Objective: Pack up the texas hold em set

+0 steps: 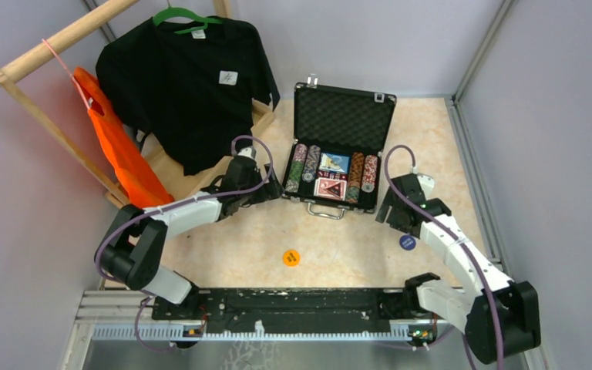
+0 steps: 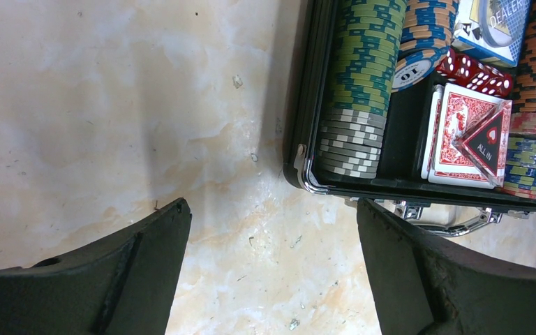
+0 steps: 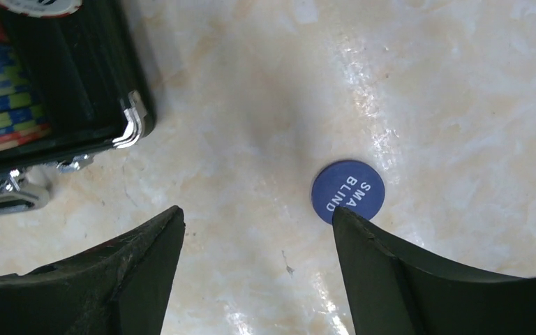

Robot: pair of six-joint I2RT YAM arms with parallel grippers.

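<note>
The black case lies open at the table's middle, its foam lid upright. It holds rows of striped chips, red-backed cards, red dice and a triangular token. My left gripper hangs open over bare table just off the case's near left corner. A blue round token lies on the table right of the case. Above it my right gripper stands open and empty, one fingertip overlapping the token's edge. An orange round token lies nearer the arm bases.
A black T-shirt on a green hanger and an orange bag hang from a wooden rack at the back left. The case's silver handle sticks out toward me. Grey walls close the sides.
</note>
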